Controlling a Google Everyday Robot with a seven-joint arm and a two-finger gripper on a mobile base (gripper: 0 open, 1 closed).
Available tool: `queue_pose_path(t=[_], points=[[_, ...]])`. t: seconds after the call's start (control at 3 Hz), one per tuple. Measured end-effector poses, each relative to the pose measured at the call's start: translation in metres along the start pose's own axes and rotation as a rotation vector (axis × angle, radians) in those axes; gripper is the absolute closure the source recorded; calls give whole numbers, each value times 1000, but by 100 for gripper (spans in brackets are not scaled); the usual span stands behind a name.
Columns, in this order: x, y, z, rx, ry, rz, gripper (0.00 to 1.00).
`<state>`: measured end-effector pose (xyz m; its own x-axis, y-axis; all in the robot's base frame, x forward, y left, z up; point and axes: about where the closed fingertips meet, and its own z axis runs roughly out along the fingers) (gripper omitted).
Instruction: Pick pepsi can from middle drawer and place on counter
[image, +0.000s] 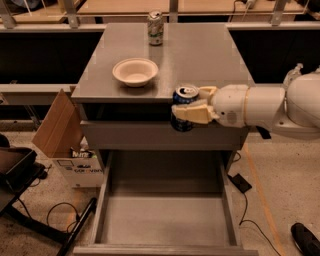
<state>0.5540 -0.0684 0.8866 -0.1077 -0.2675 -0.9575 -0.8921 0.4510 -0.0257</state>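
Note:
My gripper (192, 106) comes in from the right and is shut on the pepsi can (185, 95), a dark blue can with a silver top. It holds the can upright in the air in front of the counter's front edge, at about counter height. The counter (200, 55) is the grey cabinet top. The middle drawer (165, 220) stands pulled open below, its grey floor bare.
A cream bowl (135, 71) sits on the counter's front left. A green-and-white can (155, 28) stands at the counter's back centre. A cardboard box (65, 140) leans left of the cabinet. Cables lie on the floor at both sides.

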Motion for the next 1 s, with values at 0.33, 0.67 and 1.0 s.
queue_pose_path(t=[0.33,0.67,1.0], points=[[-43,-49,9,151,-20,54,100],[-53,-71,21,203,34,7,100],[-53,-71,21,203,34,7,100]])
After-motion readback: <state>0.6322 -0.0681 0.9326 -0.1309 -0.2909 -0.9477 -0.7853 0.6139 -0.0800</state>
